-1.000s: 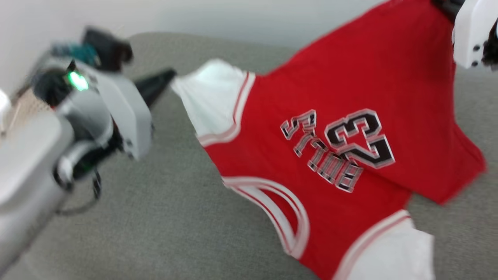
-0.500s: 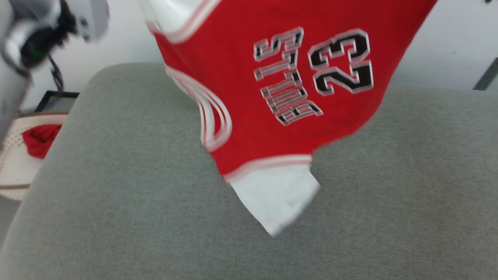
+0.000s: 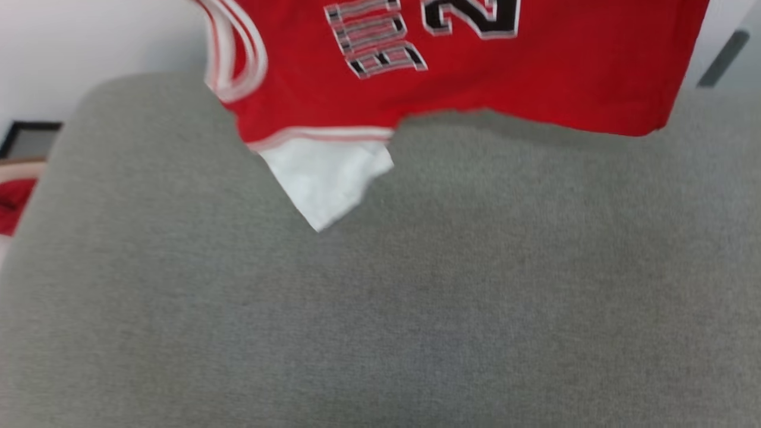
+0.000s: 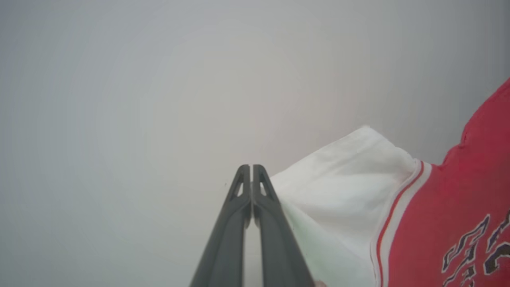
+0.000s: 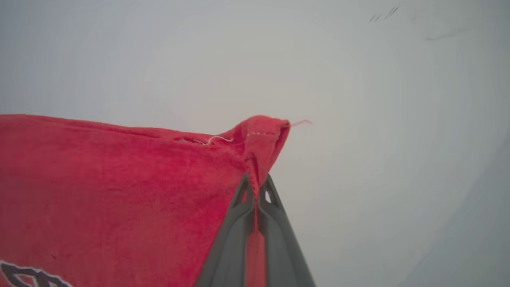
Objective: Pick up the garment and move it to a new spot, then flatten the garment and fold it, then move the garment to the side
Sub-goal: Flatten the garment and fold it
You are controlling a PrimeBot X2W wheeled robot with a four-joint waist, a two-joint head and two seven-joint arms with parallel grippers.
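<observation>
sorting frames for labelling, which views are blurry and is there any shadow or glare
head view: slight blur at the shirt's collar and white sleeve, lettering and hem fairly sharp, soft shadow under it on the grey cushion; left wrist view: left gripper and white sleeve crisp, background blank haze; right wrist view: red weave and loose thread sharp, no glare

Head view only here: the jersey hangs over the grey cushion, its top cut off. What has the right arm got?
Observer: The right gripper has its jaws shut on a red hem corner of the garment; cloth runs down between them.
Operator: And the left?
Observer: The left gripper has its jaws shut too, with the white sleeve tight against one side; it looks pinched lower down.
Operator: Anything loose?
Observer: A thread trails from that red corner.
</observation>
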